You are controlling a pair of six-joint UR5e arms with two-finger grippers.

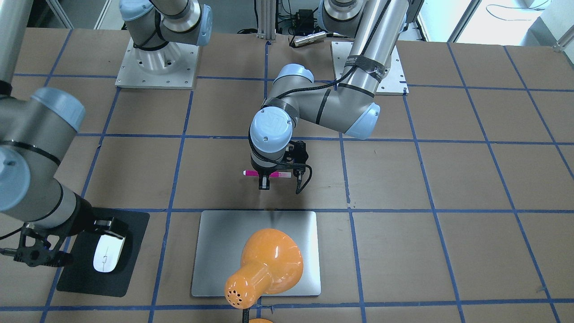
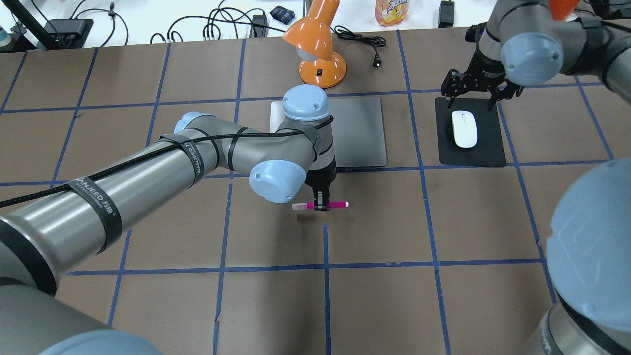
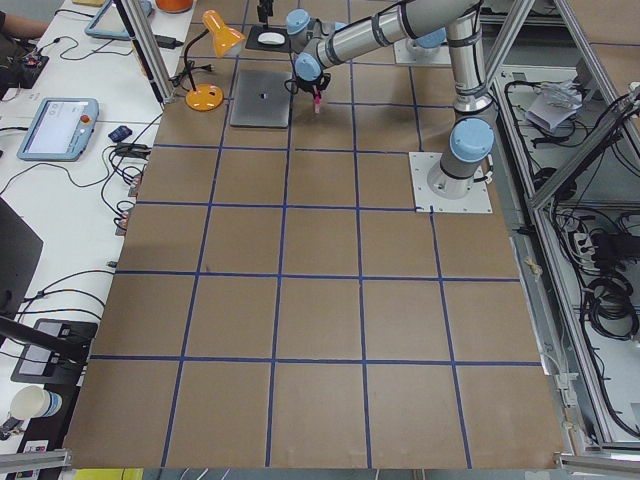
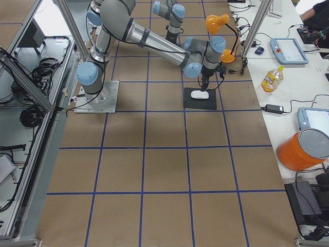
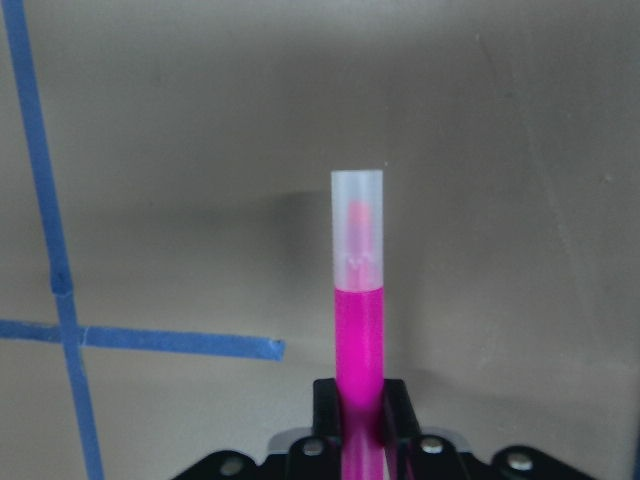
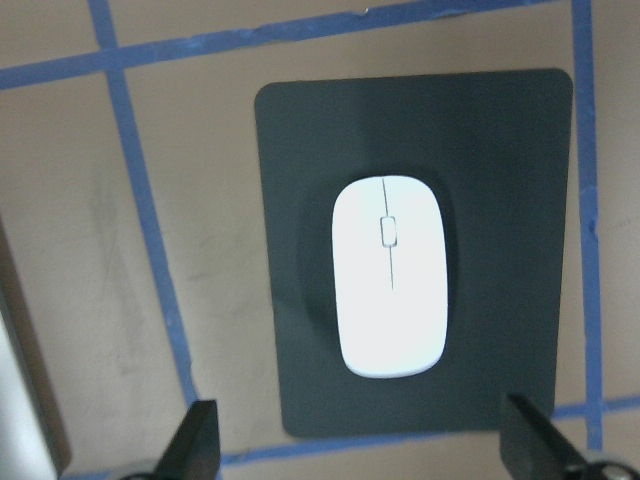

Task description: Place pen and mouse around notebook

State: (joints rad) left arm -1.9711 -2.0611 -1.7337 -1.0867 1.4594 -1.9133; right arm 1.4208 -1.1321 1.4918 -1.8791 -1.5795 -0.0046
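My left gripper (image 2: 320, 205) is shut on the middle of the magenta pen (image 2: 338, 204), which lies level just above the brown table; in the left wrist view its pale cap end (image 5: 358, 225) points away. The pen (image 1: 281, 174) hangs on the robot side of the silver notebook (image 1: 224, 242), a short way from its edge. The white mouse (image 2: 464, 128) lies on a black mat (image 2: 488, 148) beside the notebook (image 2: 360, 133). My right gripper (image 2: 475, 98) hovers open above the mouse (image 6: 390, 275), fingers (image 6: 200, 445) spread wide and not touching it.
An orange desk lamp (image 2: 320, 59) stands at the notebook's far edge, its head leaning over the notebook. The left arm's elbow (image 2: 276, 180) hangs high over the robot's side of the table. Cables and a bottle (image 2: 392, 11) lie on the white bench beyond. Blue tape lines grid the table.
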